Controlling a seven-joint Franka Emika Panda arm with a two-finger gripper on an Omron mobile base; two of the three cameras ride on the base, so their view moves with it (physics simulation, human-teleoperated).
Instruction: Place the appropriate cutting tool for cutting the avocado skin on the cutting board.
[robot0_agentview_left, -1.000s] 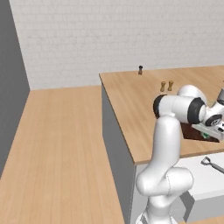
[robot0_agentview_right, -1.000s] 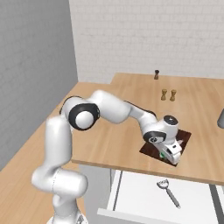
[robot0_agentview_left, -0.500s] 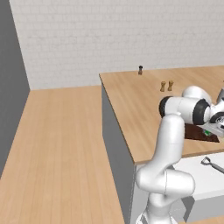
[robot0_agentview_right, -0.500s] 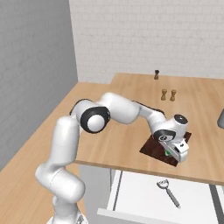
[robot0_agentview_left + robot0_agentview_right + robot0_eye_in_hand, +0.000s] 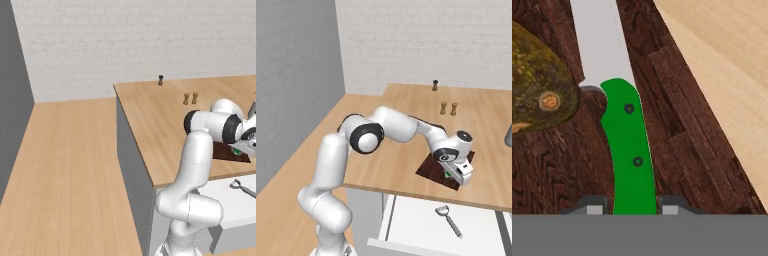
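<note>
The cutting tool (image 5: 629,150), a slim knife with a bright green handle and pale blade, lies flat along the dark reddish-brown cutting board (image 5: 677,125). Its blade points away from the hand. My gripper (image 5: 633,206) is open around the end of the handle, with a small gap on each side. The avocado (image 5: 537,95), olive-yellow with a stem scar, rests on the board just left of the knife. From the base, the gripper (image 5: 456,172) sits low over the board (image 5: 431,170) near the counter's front edge, with a bit of green (image 5: 447,174) showing under it. The gripper (image 5: 243,148) hides much of the board (image 5: 222,151).
An all-grey utensil with a looped head (image 5: 448,220) lies in the open white drawer below the counter edge. Two small wooden shakers (image 5: 449,108) and a dark one (image 5: 434,85) stand farther back. A grey object (image 5: 508,135) sits at the right edge.
The gripper has shifted only slightly, still low on the board near the counter's front edge.
</note>
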